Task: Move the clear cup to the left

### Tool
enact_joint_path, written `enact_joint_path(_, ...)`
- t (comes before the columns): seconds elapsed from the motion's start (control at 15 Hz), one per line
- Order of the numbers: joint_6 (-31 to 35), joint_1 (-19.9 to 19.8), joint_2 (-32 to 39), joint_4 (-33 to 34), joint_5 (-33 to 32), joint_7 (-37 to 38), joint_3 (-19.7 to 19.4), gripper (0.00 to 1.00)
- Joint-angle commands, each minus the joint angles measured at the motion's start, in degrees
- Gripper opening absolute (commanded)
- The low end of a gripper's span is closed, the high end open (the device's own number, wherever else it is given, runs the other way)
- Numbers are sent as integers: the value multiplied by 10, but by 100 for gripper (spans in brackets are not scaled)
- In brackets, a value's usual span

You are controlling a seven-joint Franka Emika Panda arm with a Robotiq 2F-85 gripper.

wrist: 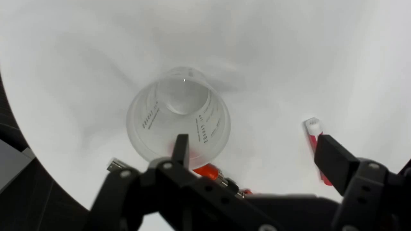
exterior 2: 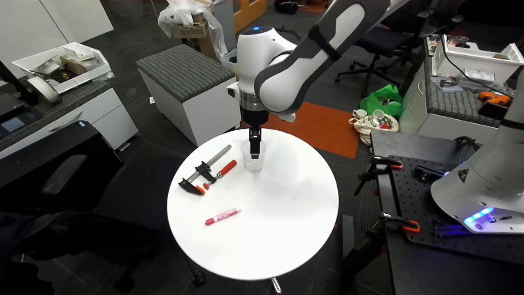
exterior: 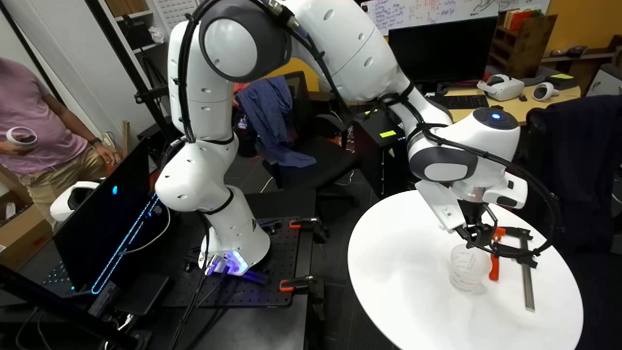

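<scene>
Dark print on clear cup [wrist: 175,125], wording uncertain; whiteboard [exterior: 447,11] handwriting too small to read. Round white table [exterior 2: 282,233]; dark floor [exterior 2: 127,45], orange mat [exterior 2: 327,129], black monitor [exterior: 442,53] around. Cup upright on table, beside red-handled clamp [exterior 2: 203,169]; gripper [wrist: 252,150] close, jaws wide apart, one finger [wrist: 181,149] overlapping cup's rim in wrist view, contact impossible to tell

Clear cup [exterior: 467,271] upright on white table [exterior: 396,262], fingers [exterior: 482,236] near its rim, perhaps touching, clamp [exterior: 527,281] beside

Arm [exterior: 359,58] arched overhead – claw [wrist: 257,155] pointing down – 2 fingers [wrist: 335,162] spread wide.
</scene>
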Motion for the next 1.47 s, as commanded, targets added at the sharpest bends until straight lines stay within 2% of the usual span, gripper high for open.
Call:
enact_joint_path(0.0, -3, -17, 40, 45, -2, -4, 14, 100)
enact_joint_path(0.47, -23, -24, 105, 111, -5, 5, 19, 100)
enact_joint_path(1.0, -71, -19, 127, 125, -6, 26, 16, 100)
enact_joint_path(1.13, -79, -20, 126, 124, -3, 28, 17, 72)
enact_joint_path(1.4, -81, -21, 126, 123, -1, 30, 18, 41)
